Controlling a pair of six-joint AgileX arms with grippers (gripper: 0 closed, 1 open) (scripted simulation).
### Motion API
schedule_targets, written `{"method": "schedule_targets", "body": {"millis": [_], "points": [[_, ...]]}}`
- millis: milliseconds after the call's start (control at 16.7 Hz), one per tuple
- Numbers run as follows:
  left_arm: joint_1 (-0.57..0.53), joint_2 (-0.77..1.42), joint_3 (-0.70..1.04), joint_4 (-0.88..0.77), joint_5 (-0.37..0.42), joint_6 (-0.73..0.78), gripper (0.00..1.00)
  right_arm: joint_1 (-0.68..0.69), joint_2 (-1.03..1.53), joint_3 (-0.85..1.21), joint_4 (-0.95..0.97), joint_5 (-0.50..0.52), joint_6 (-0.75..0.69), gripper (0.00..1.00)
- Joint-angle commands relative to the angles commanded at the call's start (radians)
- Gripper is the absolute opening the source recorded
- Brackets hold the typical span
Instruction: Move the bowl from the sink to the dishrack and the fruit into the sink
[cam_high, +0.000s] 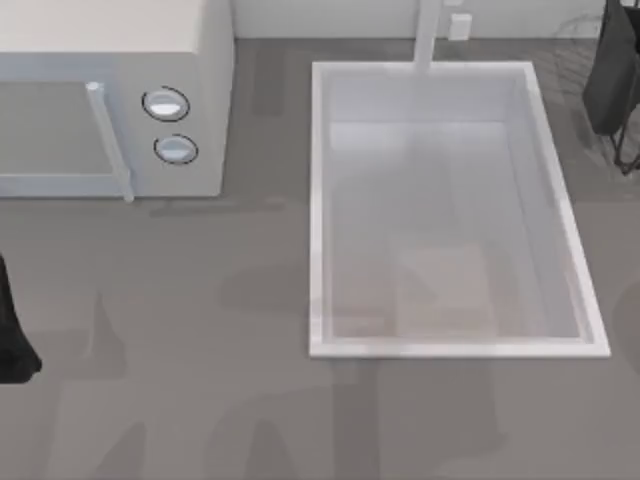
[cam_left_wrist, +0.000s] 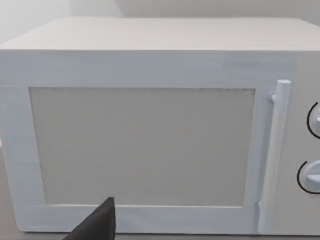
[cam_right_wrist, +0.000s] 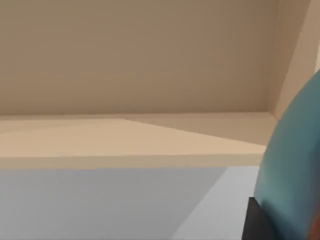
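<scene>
The white sink (cam_high: 318, 200) lies right of centre in the top view, and its basin holds nothing. The bowl (cam_right_wrist: 295, 165) shows its glossy teal inside hard against the right wrist camera. My right gripper (cam_right_wrist: 272, 220) has one black finger (cam_right_wrist: 257, 222) lying on that teal surface and looks shut on the bowl. Thin wires of the dishrack (cam_high: 626, 150) cross the far right corner. My left gripper (cam_high: 12, 340) is parked at the table's left edge, facing the microwave. The fruit is out of view.
A white microwave (cam_high: 110, 100) with two round knobs fills the back left. The faucet (cam_high: 428, 35) rises behind the sink. A solid black shape (cam_high: 612, 70) stands by the dishrack wires. Bare grey counter spreads left of and in front of the sink.
</scene>
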Motion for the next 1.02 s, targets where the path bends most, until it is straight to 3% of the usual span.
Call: {"method": "schedule_targets", "body": {"millis": [480,900,1020], "points": [[0.000,0.000,0.000,0.000,0.000,0.000,1.00,0.073,0.280,-0.219,0.532,0.070,-0.004,0.00],[0.000,0.000,0.000,0.000,0.000,0.000,1.00,0.089,0.321,-0.264,0.604,0.083,-0.005,0.00],[0.000,0.000,0.000,0.000,0.000,0.000,1.00,0.089,0.321,-0.264,0.604,0.083,-0.005,0.15]]}}
